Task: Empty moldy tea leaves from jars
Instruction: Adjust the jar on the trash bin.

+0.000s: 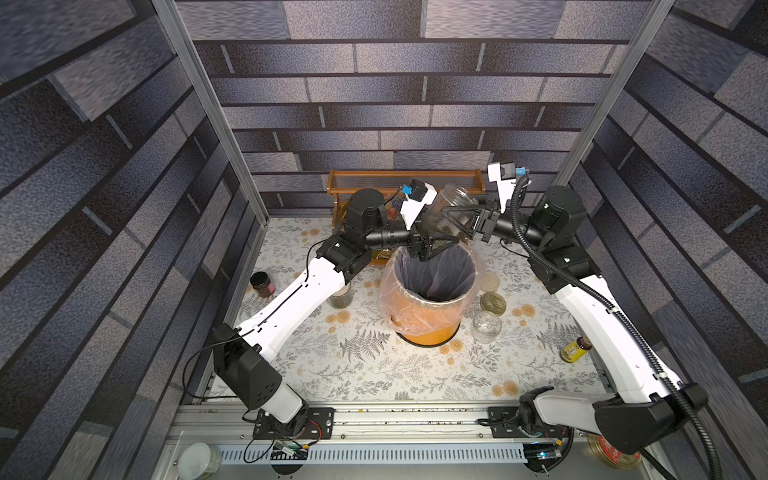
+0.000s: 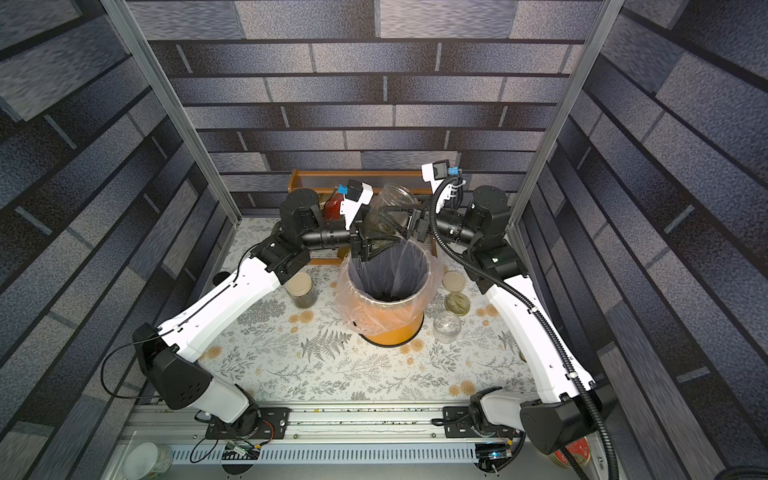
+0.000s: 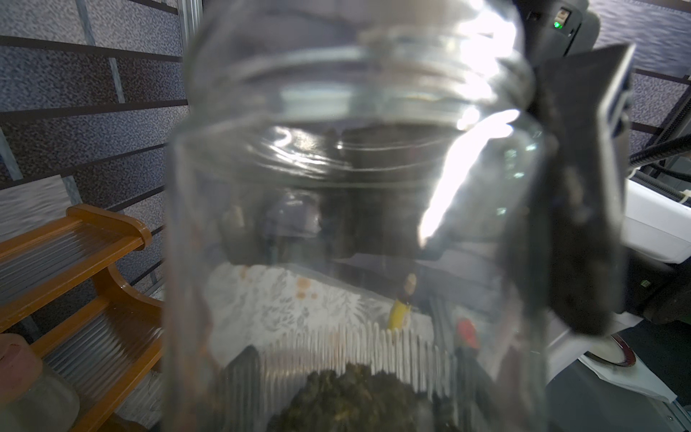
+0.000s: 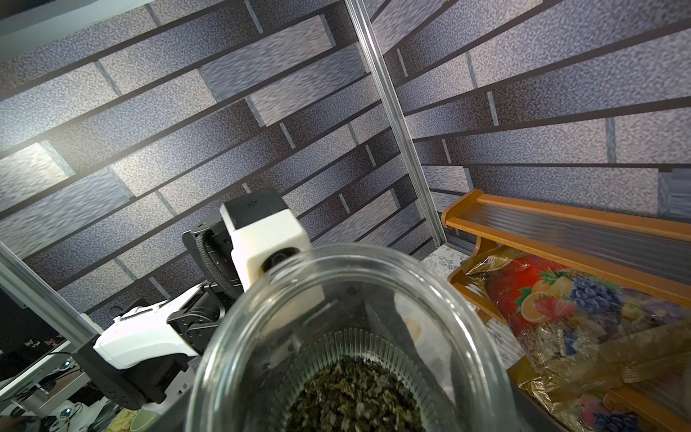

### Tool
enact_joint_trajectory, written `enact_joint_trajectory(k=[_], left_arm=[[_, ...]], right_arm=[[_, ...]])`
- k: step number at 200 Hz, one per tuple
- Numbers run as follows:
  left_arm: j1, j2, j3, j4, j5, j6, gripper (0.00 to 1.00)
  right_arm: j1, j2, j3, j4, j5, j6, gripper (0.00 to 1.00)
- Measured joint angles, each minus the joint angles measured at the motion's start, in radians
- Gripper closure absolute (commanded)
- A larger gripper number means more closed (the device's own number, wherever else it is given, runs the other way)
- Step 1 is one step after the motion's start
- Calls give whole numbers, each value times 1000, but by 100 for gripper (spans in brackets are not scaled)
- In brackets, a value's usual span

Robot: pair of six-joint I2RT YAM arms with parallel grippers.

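A clear lidless glass jar (image 1: 453, 199) (image 2: 388, 203) hangs tilted over the far rim of the orange plastic-lined bin (image 1: 428, 328) (image 2: 395, 328). Dark green-brown tea leaves (image 4: 355, 396) (image 3: 355, 396) lie heaped at its ribbed bottom. My left gripper (image 1: 438, 245) (image 2: 376, 245) is shut on the jar's lower end. My right gripper (image 1: 455, 222) (image 2: 395, 218) is shut on the jar higher up; one of its dark fingers (image 3: 583, 187) lies against the glass. In the right wrist view I look straight into the jar's mouth (image 4: 336, 262).
A lidded jar of leaves (image 1: 343, 297) stands under my left forearm. Right of the bin are an empty jar (image 1: 486, 326), a cream lid (image 1: 490, 280) and a greenish disc (image 1: 493, 302). A dark jar (image 1: 262, 284), a yellow bottle (image 1: 575, 349) and a wooden rack (image 1: 374, 176) sit around.
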Motion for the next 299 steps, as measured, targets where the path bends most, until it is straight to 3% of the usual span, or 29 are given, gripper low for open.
enact_joint_trajectory(k=[16, 62, 110, 164, 222, 299], left_arm=[[-2, 0, 0, 6, -18, 10, 0], [-21, -27, -80, 116, -181, 41, 0], [-57, -70, -257, 370, -359, 45, 0], [-132, -45, -328, 647, -488, 93, 0], [-142, 39, -334, 919, -567, 109, 0], [-140, 108, -333, 1091, -579, 95, 0]], right_arm=[[1, -8, -15, 13, 13, 15, 44], [2, -32, -61, 19, 114, 96, 52], [2, -48, -103, 20, 210, 218, 55], [3, -65, -105, 36, 243, 335, 55], [3, -72, -105, 46, 269, 422, 56], [-1, -62, -99, 87, 252, 524, 57]])
